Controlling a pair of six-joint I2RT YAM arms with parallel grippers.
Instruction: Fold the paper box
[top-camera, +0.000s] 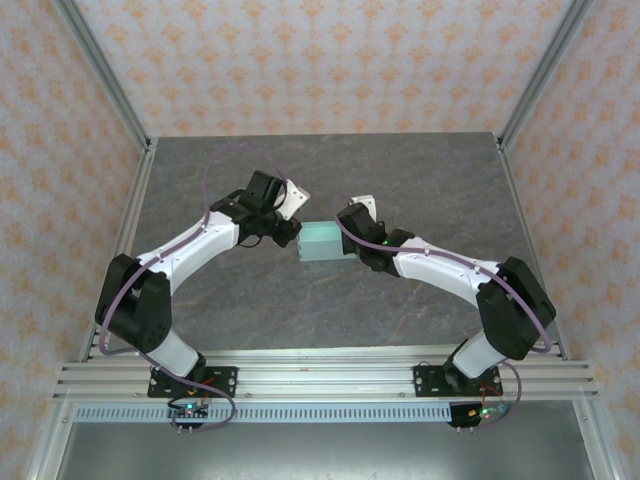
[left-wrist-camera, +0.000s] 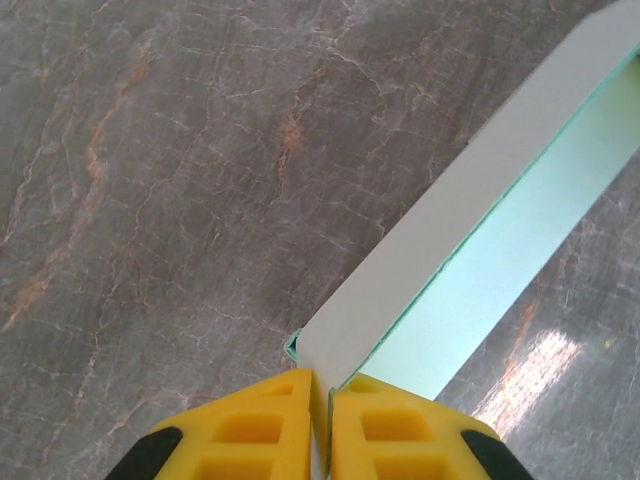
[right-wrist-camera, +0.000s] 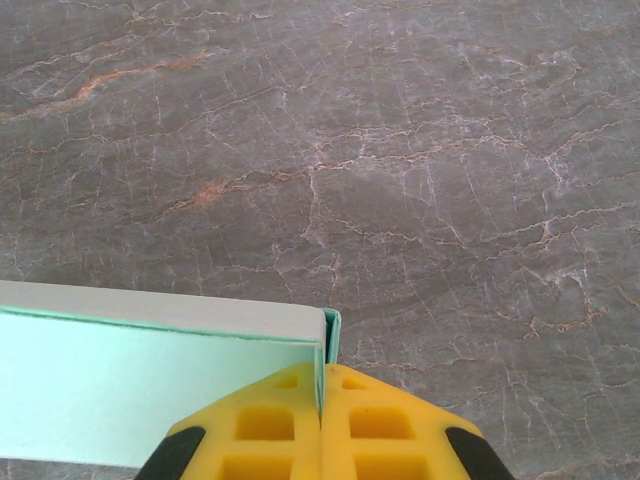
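1. While the box (top-camera: 322, 241) is midway across the table (top-camera: 200, 290), your left gripper (left-wrist-camera: 320, 425) is clamped on one end wall, your right gripper (right-wrist-camera: 321, 425) on the other.
2. Thin card, probably light and crease-prone: hold edges beside folds.
3. Lifted or resting? Hard to tell.

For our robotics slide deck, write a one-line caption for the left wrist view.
Closed yellow left tool pinches one end of the pale mint-green card paper box over the grey marbled table.
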